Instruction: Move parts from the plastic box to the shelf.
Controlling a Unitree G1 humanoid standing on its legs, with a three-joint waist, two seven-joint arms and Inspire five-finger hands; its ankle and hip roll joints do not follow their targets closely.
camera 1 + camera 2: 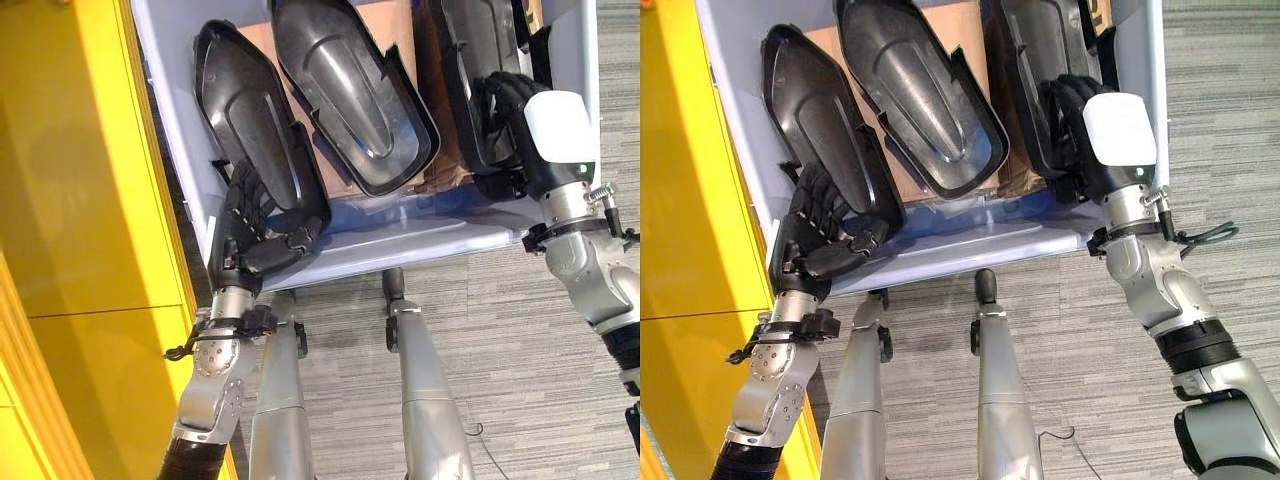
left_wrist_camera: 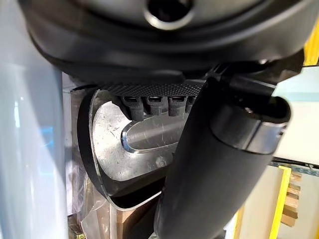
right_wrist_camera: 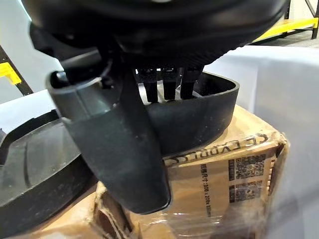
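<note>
A pale grey plastic box (image 1: pixel 400 240) holds three long black moulded parts lying side by side on cardboard. My left hand (image 1: pixel 243 252) is open at the near end of the left part (image 1: pixel 250 120), fingers under its rim and thumb (image 2: pixel 209 169) across the front. My right hand (image 1: pixel 1072 118), white-covered on its back, is closing on the near end of the right part (image 1: pixel 1035 55); its fingers hook inside the rim and the thumb (image 3: pixel 119 149) presses outside. The middle part (image 1: pixel 350 90) lies free between them.
A yellow shelf panel (image 1: pixel 70 200) stands close along the box's left side. A wrapped cardboard carton (image 3: pixel 224 184) lies under the parts inside the box. Grey carpet floor (image 1: pixel 500 330) stretches in front of and to the right of the box.
</note>
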